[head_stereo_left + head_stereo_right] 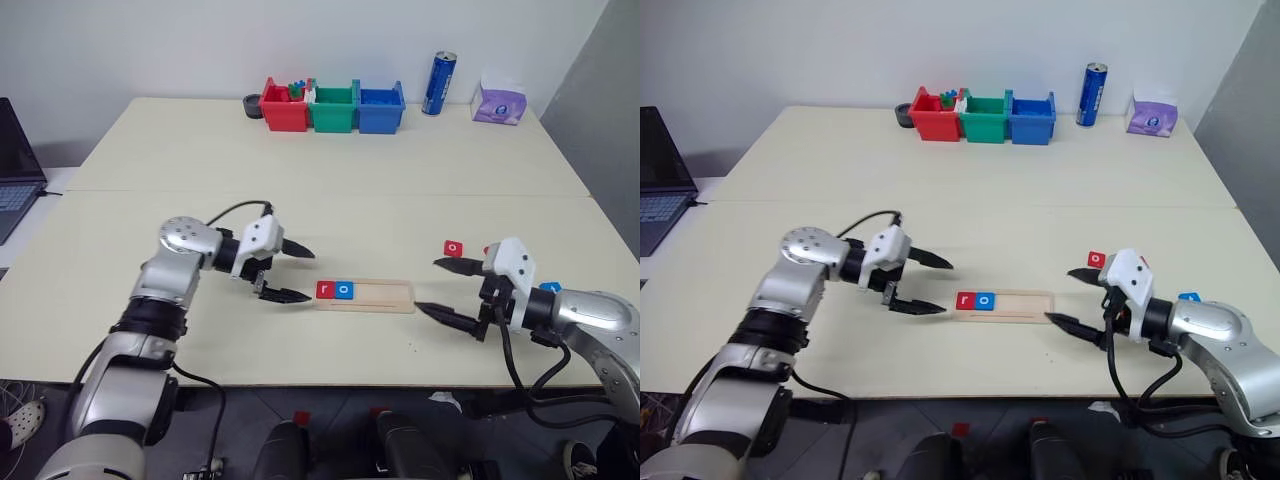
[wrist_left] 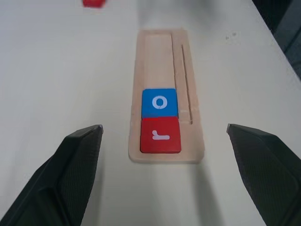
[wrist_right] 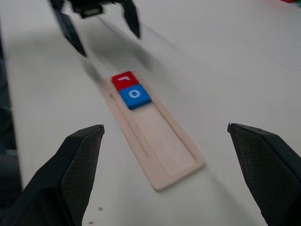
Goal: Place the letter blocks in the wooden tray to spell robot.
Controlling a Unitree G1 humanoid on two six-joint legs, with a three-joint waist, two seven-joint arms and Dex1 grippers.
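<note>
The wooden tray [image 1: 380, 296] lies near the table's front edge, between my two grippers. At its left end sit two letter blocks side by side, a red "r" [image 1: 326, 290] and a blue "o" [image 1: 344, 291]. The rest of the groove [image 2: 157, 56] is bare. Another red "o" block [image 1: 453, 248] lies on the table just beyond my right gripper. A blue block [image 1: 551, 287] peeks out behind the right wrist. My left gripper [image 1: 311, 276] hovers open just left of the tray, holding nothing. At the tray's right end my right gripper [image 1: 426, 285] is open too.
Red [image 1: 285, 108], green [image 1: 333, 108] and blue [image 1: 381, 108] bins stand in a row at the far edge, with a blue can [image 1: 438, 83] and a purple tissue pack [image 1: 498, 102] to their right. A laptop [image 1: 15, 170] sits off the table's left side.
</note>
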